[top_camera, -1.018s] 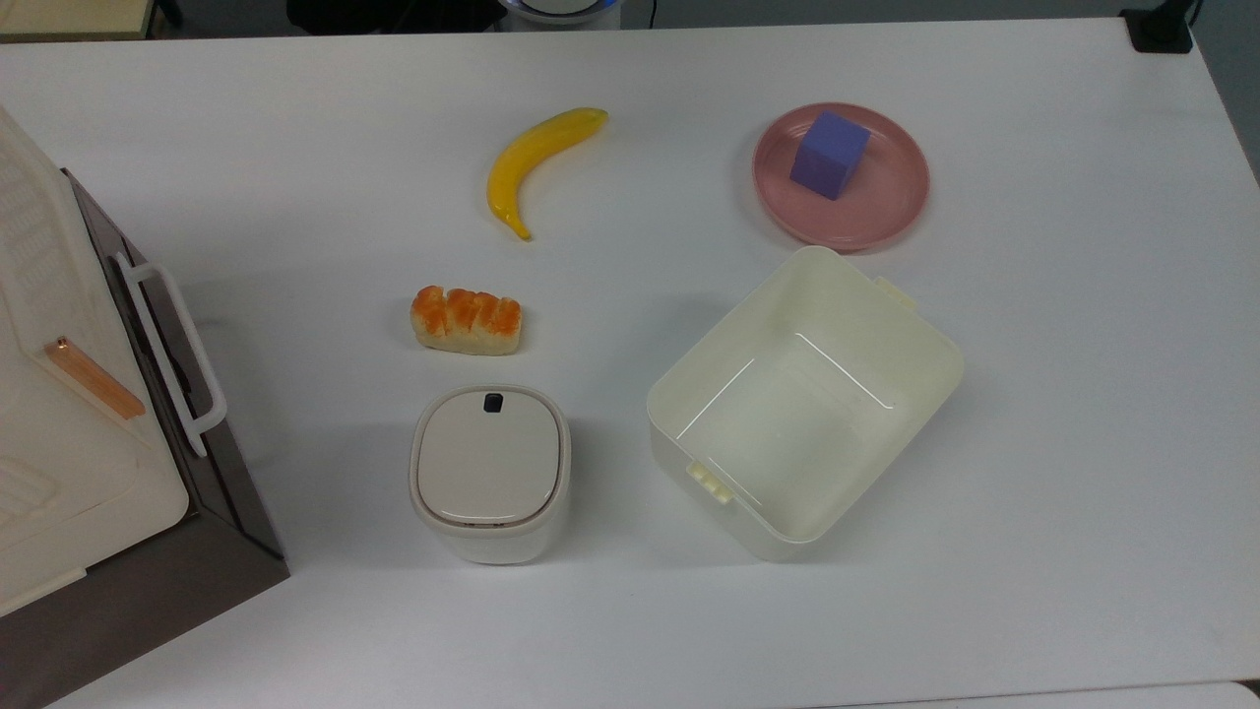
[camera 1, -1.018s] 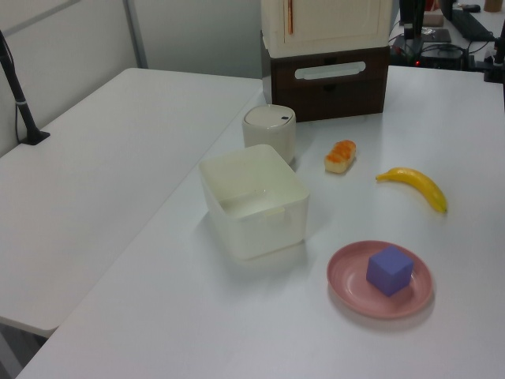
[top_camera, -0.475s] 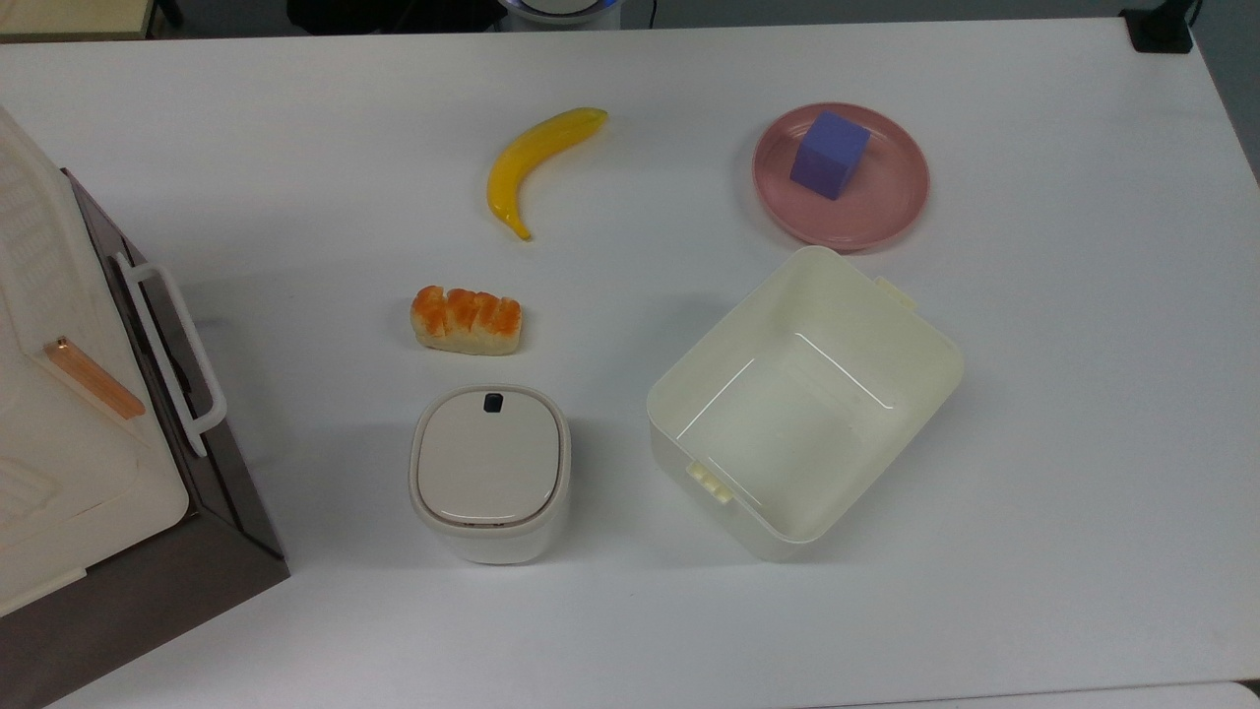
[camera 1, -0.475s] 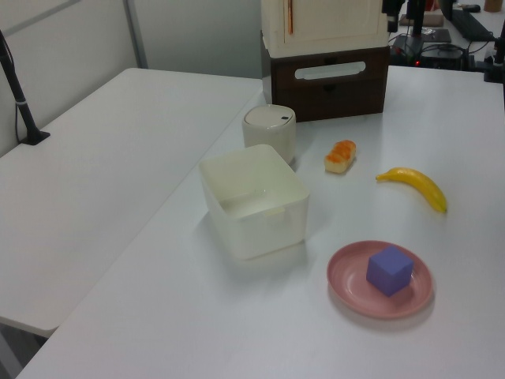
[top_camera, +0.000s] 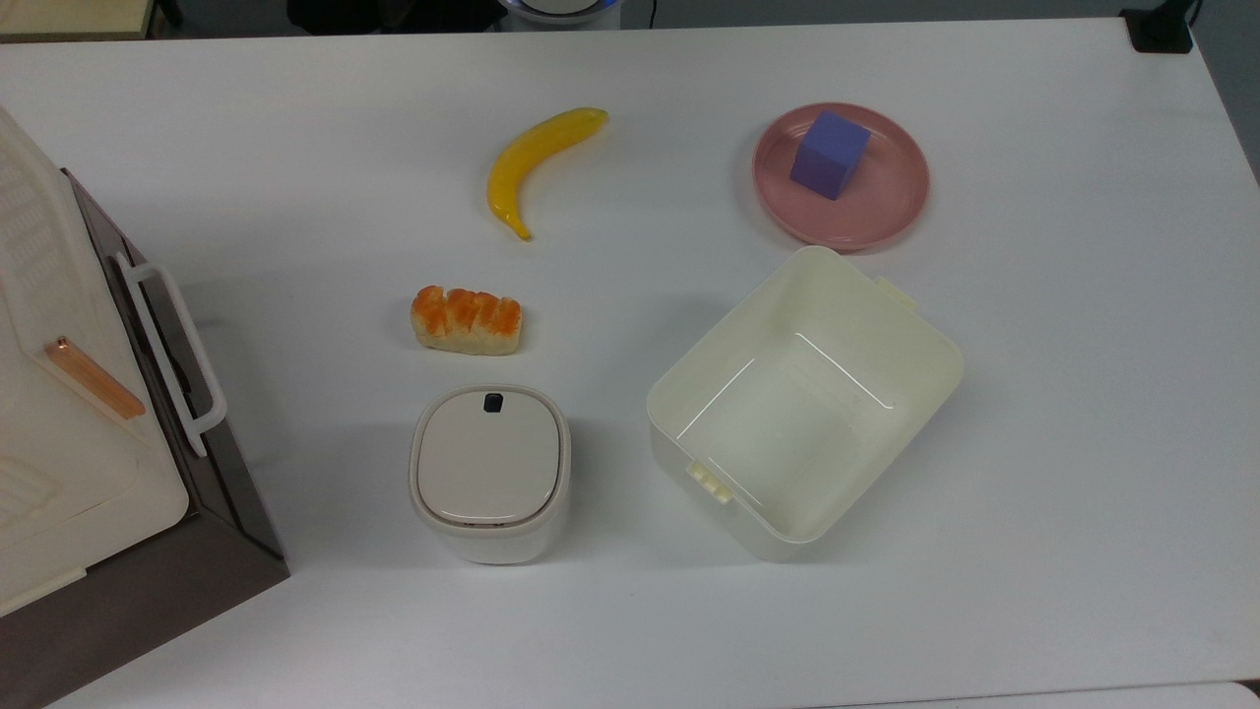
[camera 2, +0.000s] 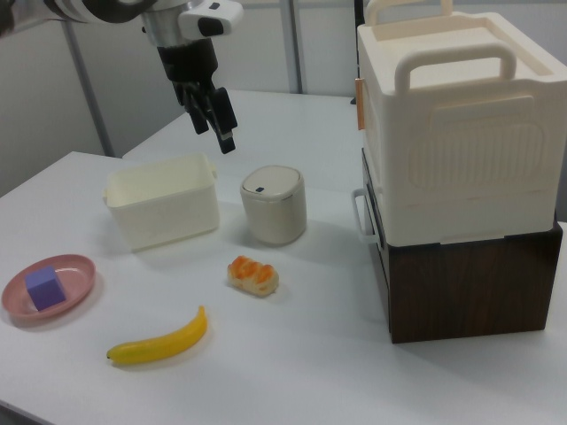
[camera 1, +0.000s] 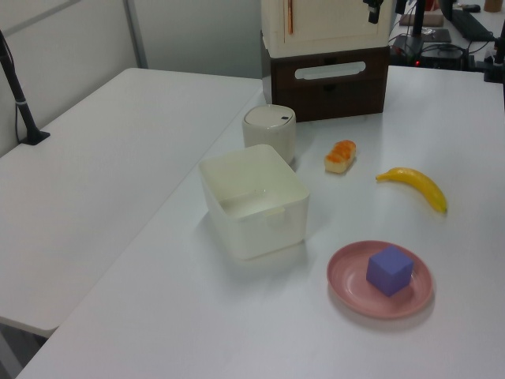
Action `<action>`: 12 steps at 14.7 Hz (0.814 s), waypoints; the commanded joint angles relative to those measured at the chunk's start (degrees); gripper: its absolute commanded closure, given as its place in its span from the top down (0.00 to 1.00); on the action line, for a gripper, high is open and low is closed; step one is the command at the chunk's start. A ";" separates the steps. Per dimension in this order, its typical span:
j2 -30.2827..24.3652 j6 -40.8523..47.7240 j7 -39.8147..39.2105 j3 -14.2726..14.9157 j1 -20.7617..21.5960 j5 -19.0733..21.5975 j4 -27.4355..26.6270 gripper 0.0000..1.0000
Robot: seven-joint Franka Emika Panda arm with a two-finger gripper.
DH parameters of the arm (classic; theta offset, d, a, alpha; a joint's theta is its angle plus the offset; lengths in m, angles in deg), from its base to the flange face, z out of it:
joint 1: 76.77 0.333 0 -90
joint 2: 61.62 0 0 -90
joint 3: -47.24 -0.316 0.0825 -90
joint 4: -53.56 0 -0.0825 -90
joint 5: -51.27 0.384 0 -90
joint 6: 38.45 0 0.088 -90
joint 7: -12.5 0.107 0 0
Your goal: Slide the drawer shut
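Observation:
The drawer (camera 1: pixel 330 82) has a dark brown front with a long white bar handle (top_camera: pixel 169 347) and sits in a dark brown cabinet (camera 2: pixel 469 283) at the top view's left edge. Its front lies in line with the cabinet face. My gripper (camera 2: pixel 215 137) hangs high over the table with its dark fingers pointing down and spread, holding nothing. In the right view it is above the tub and far to the left of the cabinet. In the left view the gripper (camera 1: pixel 373 11) shows at the top edge, in front of the cream crate.
A big cream crate (camera 2: pixel 452 133) rests on the cabinet. On the white table lie a banana (top_camera: pixel 536 158), a bread roll (top_camera: pixel 466 320), a small lidded bin (top_camera: pixel 489 468), an open cream tub (top_camera: pixel 671 453) and a pink plate (top_camera: pixel 891 222) with a purple cube (top_camera: pixel 830 155).
In the left view the gripper has moved leftward along the top edge, from beside the crate to in front of it. The drawer and the table's objects have not moved.

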 commanded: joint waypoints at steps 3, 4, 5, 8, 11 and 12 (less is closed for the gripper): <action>-0.41 -1.10 -2.26 0.04 1.65 0.86 -1.77 1.00; -0.41 -0.75 -2.34 0.04 2.18 0.77 -2.03 1.00; -0.50 -0.66 -2.87 0.04 2.44 0.68 -2.55 1.00; -0.67 -0.66 -10.66 0.21 2.36 0.94 -3.52 1.00; -0.50 -0.92 -11.83 0.39 2.36 1.38 -3.44 1.00; -0.50 -0.84 -11.66 0.30 2.44 1.47 -3.44 1.00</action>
